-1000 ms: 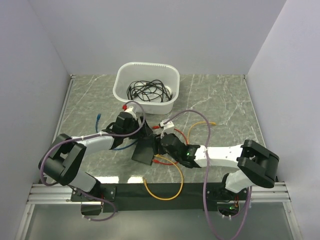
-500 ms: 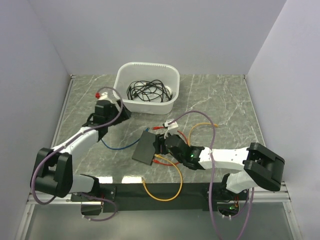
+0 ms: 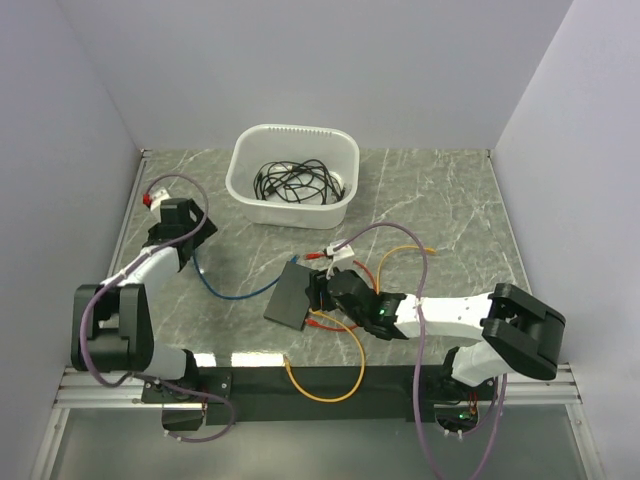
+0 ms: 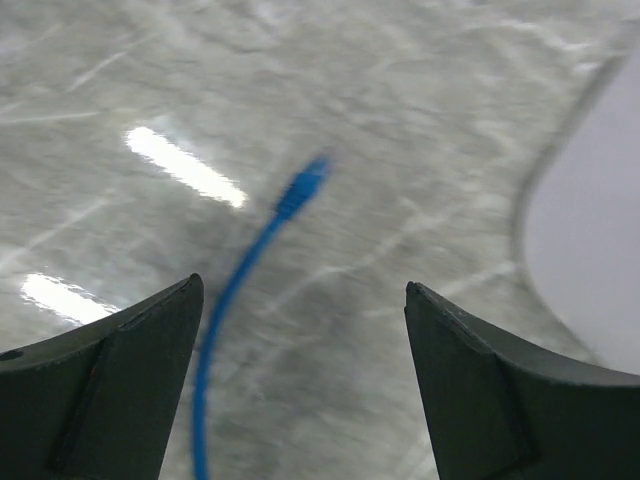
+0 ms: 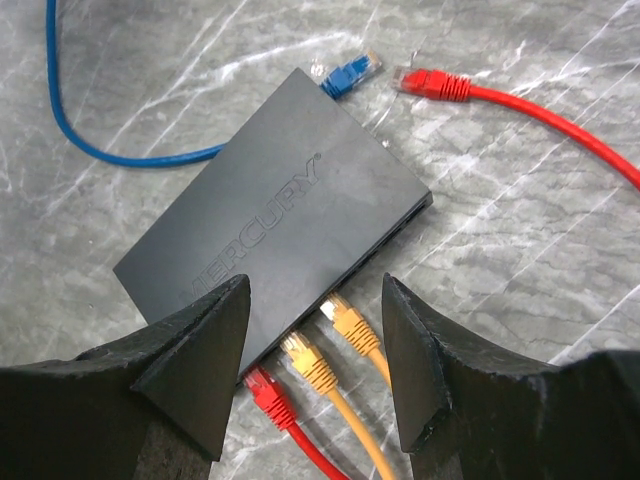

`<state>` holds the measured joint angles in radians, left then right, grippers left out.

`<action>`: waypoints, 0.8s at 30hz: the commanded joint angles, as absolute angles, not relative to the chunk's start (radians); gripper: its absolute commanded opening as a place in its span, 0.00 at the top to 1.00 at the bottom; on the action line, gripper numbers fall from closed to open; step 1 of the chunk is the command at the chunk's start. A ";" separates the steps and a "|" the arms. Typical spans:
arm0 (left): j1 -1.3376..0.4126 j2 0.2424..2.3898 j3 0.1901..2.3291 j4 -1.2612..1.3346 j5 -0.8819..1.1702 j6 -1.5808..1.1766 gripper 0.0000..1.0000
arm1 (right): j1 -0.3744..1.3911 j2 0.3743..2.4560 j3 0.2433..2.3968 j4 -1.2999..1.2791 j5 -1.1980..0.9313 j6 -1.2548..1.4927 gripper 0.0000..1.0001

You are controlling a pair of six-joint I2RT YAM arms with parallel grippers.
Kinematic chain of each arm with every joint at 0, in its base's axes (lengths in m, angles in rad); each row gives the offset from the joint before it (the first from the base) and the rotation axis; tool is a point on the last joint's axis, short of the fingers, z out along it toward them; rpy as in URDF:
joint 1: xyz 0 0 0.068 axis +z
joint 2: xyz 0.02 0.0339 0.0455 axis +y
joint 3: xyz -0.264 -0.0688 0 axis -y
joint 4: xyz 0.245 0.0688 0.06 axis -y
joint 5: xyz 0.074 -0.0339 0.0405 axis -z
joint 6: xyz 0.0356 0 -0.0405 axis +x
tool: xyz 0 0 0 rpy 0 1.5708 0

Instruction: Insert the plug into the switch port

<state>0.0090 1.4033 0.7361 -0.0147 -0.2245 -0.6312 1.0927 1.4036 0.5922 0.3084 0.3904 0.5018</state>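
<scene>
The black switch (image 3: 288, 298) lies flat at mid table; in the right wrist view (image 5: 270, 225) its port edge faces me. Two yellow plugs (image 5: 350, 325) and a red plug (image 5: 265, 390) sit at that port edge; how deep they sit is unclear. A blue plug (image 5: 350, 72) and a loose red plug (image 5: 430, 82) lie at the switch's far corner. My right gripper (image 5: 315, 300) is open and empty over the port edge (image 3: 318, 292). My left gripper (image 3: 198, 230) is open and empty at the far left, above the blue cable's other plug (image 4: 303, 185).
A white tub (image 3: 293, 176) of black cables stands at the back, its rim at the right of the left wrist view (image 4: 600, 230). A blue cable (image 3: 230, 293) runs from the left gripper to the switch. Yellow (image 3: 325, 390) and red (image 3: 345, 325) cables loop near the front edge.
My left arm has swung away from the switch to the far left of the table. The right gripper has stayed open by the switch's port edge.
</scene>
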 commanded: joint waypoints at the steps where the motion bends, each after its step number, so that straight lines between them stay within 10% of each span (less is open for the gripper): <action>1: 0.034 1.462 0.782 -0.006 -0.274 -0.586 0.12 | 1.100 1.420 0.612 0.353 0.388 0.515 0.38; 10: 0.057 1.657 0.919 -0.070 -0.262 -0.557 0.16 | 1.100 1.453 0.626 0.353 0.383 0.515 0.38; 17: 0.057 1.720 0.956 -0.130 -0.245 -0.534 0.49 | 1.100 1.459 0.627 0.347 0.383 0.515 0.38; 24: 0.051 1.697 0.917 -0.137 -0.241 -0.512 0.50 | 1.100 1.454 0.621 0.348 0.388 0.515 0.38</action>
